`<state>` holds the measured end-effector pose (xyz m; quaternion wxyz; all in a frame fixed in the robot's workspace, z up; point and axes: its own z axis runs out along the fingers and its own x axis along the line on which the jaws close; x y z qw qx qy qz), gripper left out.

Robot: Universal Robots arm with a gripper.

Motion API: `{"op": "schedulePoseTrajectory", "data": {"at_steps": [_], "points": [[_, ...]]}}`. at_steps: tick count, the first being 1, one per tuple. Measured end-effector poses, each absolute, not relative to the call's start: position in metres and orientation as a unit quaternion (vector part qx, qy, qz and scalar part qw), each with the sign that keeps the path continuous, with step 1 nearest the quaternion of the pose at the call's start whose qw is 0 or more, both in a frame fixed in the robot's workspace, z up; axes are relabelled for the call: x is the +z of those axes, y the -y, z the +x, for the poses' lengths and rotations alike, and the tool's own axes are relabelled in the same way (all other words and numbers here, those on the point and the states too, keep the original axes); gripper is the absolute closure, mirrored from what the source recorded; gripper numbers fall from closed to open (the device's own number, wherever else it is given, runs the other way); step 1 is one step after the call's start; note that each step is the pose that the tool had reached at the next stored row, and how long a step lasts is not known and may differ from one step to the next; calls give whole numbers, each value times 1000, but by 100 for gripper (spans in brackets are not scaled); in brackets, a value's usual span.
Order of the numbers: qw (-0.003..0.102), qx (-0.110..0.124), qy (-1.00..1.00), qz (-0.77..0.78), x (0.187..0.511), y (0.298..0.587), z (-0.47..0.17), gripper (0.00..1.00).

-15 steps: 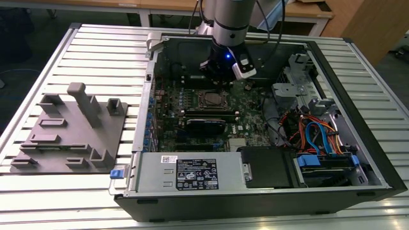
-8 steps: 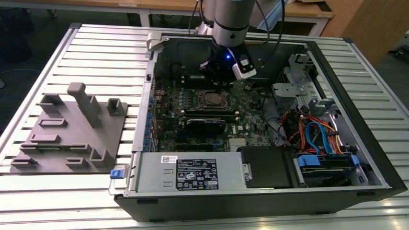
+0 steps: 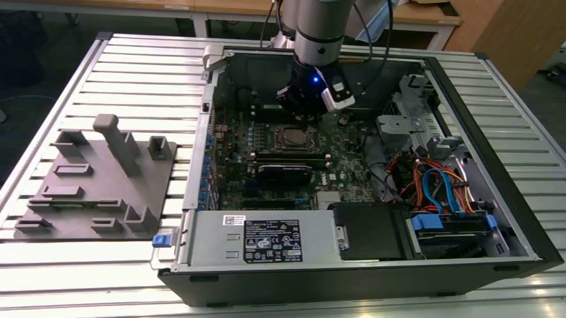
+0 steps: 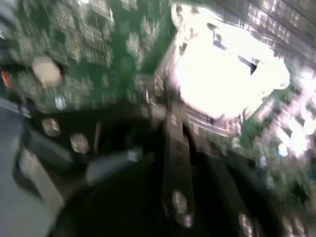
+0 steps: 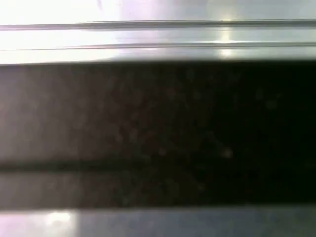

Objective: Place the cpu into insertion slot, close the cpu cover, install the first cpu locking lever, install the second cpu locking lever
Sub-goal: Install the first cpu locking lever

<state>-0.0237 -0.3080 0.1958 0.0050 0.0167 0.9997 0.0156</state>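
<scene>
Your gripper (image 3: 305, 109) hovers just behind the insertion slot (image 3: 291, 137) inside the open computer case (image 3: 495, 218); its fingers are fully shut.

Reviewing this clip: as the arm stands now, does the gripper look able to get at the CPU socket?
Probably yes. In the exterior view the gripper hangs inside the open case, just behind the socket, and nothing stands over the socket; the black card lies on its other side.
</scene>
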Motion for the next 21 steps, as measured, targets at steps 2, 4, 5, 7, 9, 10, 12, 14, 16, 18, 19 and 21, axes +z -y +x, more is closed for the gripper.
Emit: {"op": "schedulePoseTrajectory", "data": {"at_steps": [2, 4, 5, 7, 9, 10, 12, 14, 16, 18, 19, 21], "points": [[5, 16, -1000, 17, 196, 308, -24, 90], [5, 16, -1000, 17, 196, 308, -24, 90], [5, 16, -1000, 17, 196, 308, -24, 90], [5, 19, -1000, 17, 196, 308, -24, 90], [5, 28, -999, 17, 195, 308, -24, 90], [5, 33, -999, 17, 195, 307, -23, 90], [5, 41, -999, 17, 195, 307, -23, 90], [5, 45, -999, 17, 196, 307, -23, 90], [5, 47, -999, 17, 198, 307, -24, 90], [5, 47, -999, 17, 200, 308, -24, 90], [5, 47, -999, 17, 201, 308, -24, 90], [5, 47, -999, 17, 202, 307, -24, 90]]}}
